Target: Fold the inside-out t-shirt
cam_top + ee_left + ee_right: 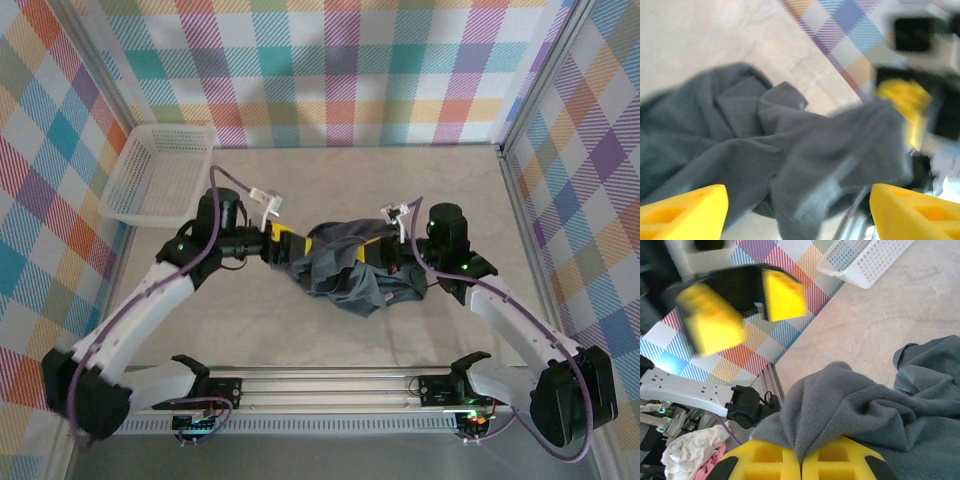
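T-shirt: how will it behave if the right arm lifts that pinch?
Likely floppy: the t-shirt lies bunched in soft folds, so it should drape, not hold shape. Probably light: the right gripper holds a ridge of cloth by a thin pinch. Pushing would likely just crumple it.

The crumpled slate-grey t-shirt (740,135) lies on the pale table (700,40) ahead of the left gripper (799,212) and its wide-spread yellow fingers (682,210), one bunch rising toward the blurred right gripper (910,112).

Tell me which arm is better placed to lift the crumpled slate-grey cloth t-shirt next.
Probably right: the right gripper is shut on a fold of the slate-grey cloth t-shirt, while the left gripper stands open, gripping nothing.
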Controlling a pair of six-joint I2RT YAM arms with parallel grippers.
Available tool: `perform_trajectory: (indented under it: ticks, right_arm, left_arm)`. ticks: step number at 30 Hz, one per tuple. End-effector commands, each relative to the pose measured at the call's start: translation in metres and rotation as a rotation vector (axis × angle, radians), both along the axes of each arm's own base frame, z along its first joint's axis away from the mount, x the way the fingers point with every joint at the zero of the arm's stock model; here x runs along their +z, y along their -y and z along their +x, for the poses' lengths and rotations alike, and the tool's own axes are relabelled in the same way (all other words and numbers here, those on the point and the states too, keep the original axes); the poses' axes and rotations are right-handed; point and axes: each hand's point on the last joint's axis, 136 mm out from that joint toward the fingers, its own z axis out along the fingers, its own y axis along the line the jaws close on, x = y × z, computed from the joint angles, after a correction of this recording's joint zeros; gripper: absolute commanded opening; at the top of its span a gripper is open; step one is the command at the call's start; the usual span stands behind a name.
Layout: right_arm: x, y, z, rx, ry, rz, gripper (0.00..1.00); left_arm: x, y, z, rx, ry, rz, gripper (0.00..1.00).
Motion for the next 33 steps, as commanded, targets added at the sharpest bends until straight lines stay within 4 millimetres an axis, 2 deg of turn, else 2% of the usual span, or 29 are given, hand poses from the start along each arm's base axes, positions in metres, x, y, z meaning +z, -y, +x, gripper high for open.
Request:
perform_trajectory:
  ticks: [1,3,6,9,11,14,17,20,23,26,28,30,31,33]
  right_arm:
    - [0.02,-0.003,-0.003,0.062,0.022,0.026,0.0]
    - [0.021,-0.005,0.0,0.062,0.011,0.023,0.0]
    - [0.021,-0.006,0.003,0.062,-0.005,0.018,0.0]
    - [0.021,-0.006,0.005,0.05,-0.007,0.014,0.0]
    - [0.021,-0.005,0.005,0.048,-0.007,0.014,0.0]
    - [0.022,-0.005,0.005,0.038,-0.006,0.01,0.0]
    - [0.021,-0.004,0.008,0.022,-0.006,0.001,0.0]
    - [0.018,-0.004,0.009,0.018,-0.017,-0.008,0.0]
    - [0.01,-0.002,0.011,0.001,-0.033,-0.034,0.0]
    - [0.001,-0.001,0.013,-0.013,-0.054,-0.06,0.0]
    - [-0.007,0.0,0.016,-0.014,-0.084,-0.077,0.0]
    - [-0.02,0.005,0.025,-0.049,-0.123,-0.11,0.0]
    - [-0.029,0.012,0.034,-0.1,-0.145,-0.138,0.03]
    - [-0.054,0.035,0.058,-0.27,-0.216,-0.231,0.17]
  left_arm:
    - [-0.025,0.002,-0.017,-0.109,0.347,0.252,0.79]
    - [-0.02,0.016,-0.024,-0.149,0.454,0.259,0.8]
    - [-0.019,0.036,-0.018,-0.13,0.563,0.308,0.8]
    - [-0.034,0.049,0.002,-0.032,0.639,0.41,0.81]
    - [-0.041,0.05,0.015,0.042,0.659,0.433,0.83]
    - [-0.05,0.06,0.017,0.034,0.676,0.452,0.86]
    - [-0.058,0.06,0.028,0.104,0.695,0.501,0.88]
    - [-0.045,0.048,0.039,0.237,0.705,0.477,0.88]
    - [-0.026,0.038,0.039,0.305,0.696,0.428,0.85]
    - [-0.02,0.039,0.035,0.244,0.556,0.355,0.66]
    - [-0.014,0.039,0.034,0.185,0.41,0.255,0.41]
    - [0.0,0.038,0.032,0.146,0.307,0.13,0.08]
    - [0.007,0.038,0.031,0.128,0.278,0.079,0.0]
    - [0.019,0.039,0.031,0.104,0.23,-0.004,0.0]
